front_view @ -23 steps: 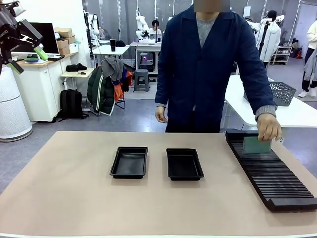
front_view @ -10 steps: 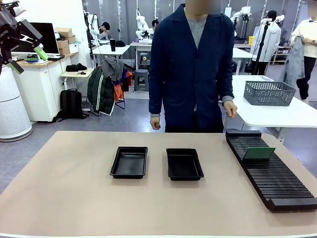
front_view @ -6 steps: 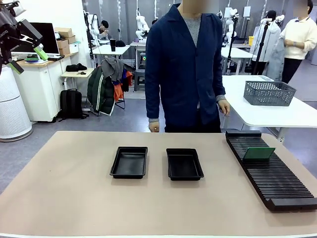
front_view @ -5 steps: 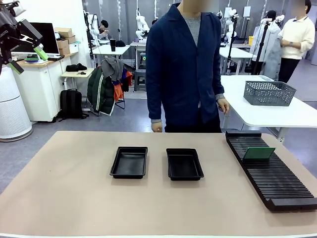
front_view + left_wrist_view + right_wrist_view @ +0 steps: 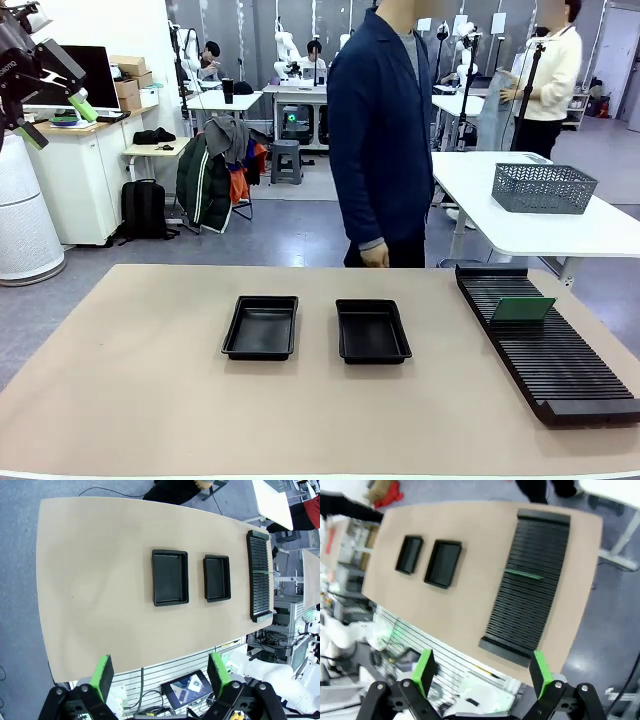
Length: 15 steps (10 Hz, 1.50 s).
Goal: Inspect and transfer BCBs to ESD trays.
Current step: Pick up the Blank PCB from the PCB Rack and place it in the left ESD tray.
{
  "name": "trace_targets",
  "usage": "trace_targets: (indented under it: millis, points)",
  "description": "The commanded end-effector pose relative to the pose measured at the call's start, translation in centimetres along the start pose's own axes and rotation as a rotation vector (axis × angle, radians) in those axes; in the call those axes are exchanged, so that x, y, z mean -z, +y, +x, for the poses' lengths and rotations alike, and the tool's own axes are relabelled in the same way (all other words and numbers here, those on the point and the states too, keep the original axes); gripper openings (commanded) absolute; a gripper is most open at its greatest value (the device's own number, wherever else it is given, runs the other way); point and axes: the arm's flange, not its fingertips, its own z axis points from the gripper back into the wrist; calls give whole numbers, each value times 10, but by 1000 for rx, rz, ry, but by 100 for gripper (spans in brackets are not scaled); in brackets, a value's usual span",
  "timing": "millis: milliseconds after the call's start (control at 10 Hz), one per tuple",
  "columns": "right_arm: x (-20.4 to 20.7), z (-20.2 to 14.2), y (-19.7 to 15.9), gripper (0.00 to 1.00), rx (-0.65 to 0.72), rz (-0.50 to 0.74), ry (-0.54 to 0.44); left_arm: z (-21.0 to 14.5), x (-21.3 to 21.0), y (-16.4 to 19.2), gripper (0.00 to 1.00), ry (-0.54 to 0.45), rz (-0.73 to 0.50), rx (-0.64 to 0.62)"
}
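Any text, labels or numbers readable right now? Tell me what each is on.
Body of the left gripper, front view: white lettering, cut by the picture edge, reads ROBOTIQ.
Screen of the tablet, left wrist view: blurred, unreadable.
ESD trays, BCB, rack: no print visible.
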Motion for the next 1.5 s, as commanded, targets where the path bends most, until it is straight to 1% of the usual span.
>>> trace_targets:
  millis: [0,400,500,600,700,900,1100,1400]
  points:
    - [39,1,10,100,-257,-118,6,-1,0,0,100,-1,0,-2]
    - [116,11,22,100,-682,-232,139,-1,0,0,100,-1,0,-2]
    - [135,12,23,100,-769,-230,166,-1,0,0,100,-1,0,-2]
    - [156,13,24,100,-850,-251,199,-1,0,0,100,-1,0,-2]
    - [178,13,24,100,-935,-287,212,-1,0,0,100,-1,0,-2]
    - [218,15,20,100,-1108,-320,251,-1,0,0,100,-1,0,-2]
    - [251,20,20,100,-1237,-335,268,-1,0,0,100,-1,0,-2]
    - [296,32,17,100,-1337,-400,313,-1,0,0,100,-1,0,-2]
